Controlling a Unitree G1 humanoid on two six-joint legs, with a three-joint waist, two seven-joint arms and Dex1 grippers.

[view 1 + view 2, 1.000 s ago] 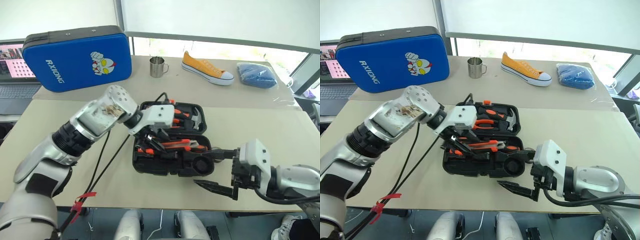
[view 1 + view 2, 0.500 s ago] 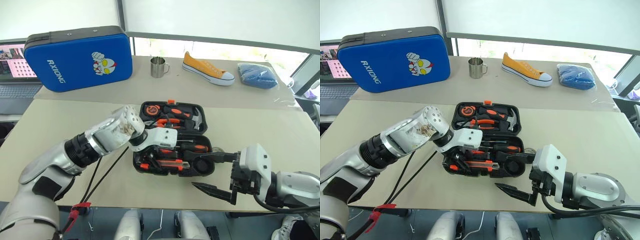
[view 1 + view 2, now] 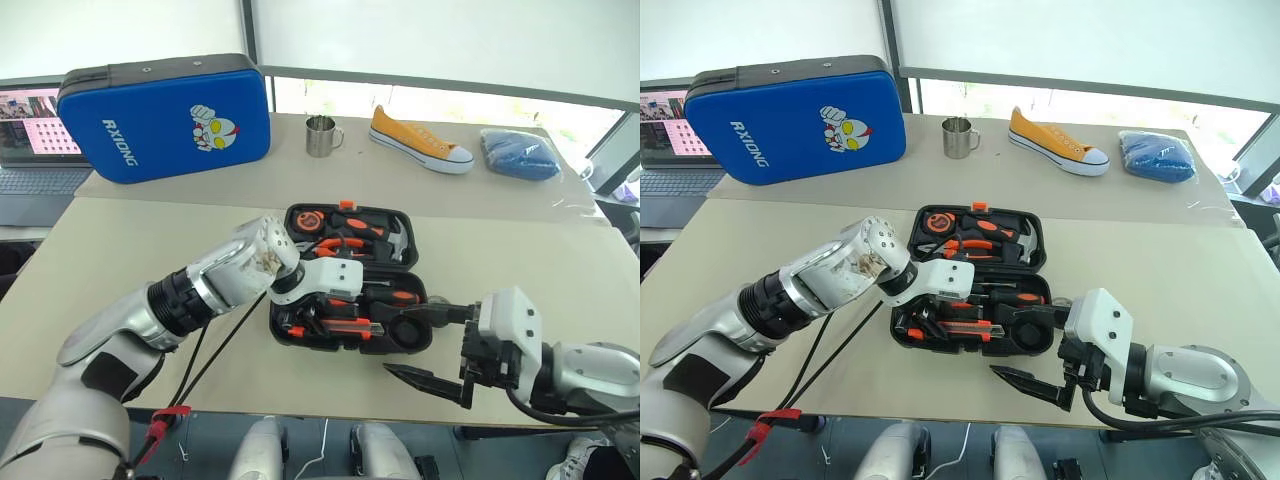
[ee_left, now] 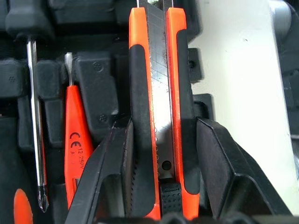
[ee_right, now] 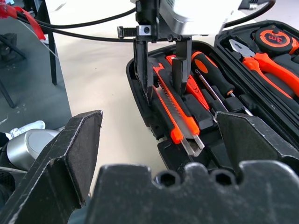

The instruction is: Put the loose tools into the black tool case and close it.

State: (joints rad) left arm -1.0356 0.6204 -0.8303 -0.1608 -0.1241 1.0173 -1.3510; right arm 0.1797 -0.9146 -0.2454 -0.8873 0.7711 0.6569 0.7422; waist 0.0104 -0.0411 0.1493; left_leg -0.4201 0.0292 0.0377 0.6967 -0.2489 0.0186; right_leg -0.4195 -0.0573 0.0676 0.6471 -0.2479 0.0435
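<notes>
Beige tabletop (image 3: 130, 250) in a bright room with a big window along the back. The black tool case (image 3: 352, 280) lies open near the front edge. The left pincer (image 5: 161, 70) reaches down into the case's front half, its fingers straddling the orange-black utility knife (image 4: 156, 116), which isn't yet seated in its recess; can't tell if they're actually squeezing it. Beside the knife sit a slim orange tool (image 4: 77, 140) and a screwdriver (image 5: 215, 81). The right pincer (image 3: 430, 345) hangs spread wide and empty by the case's front right corner. At the back: blue cartoon case (image 3: 165, 115), laptop (image 3: 30, 150), steel mug (image 3: 320, 135), yellow sneaker (image 3: 420, 138), blue cloth bundle (image 3: 518, 152).
</notes>
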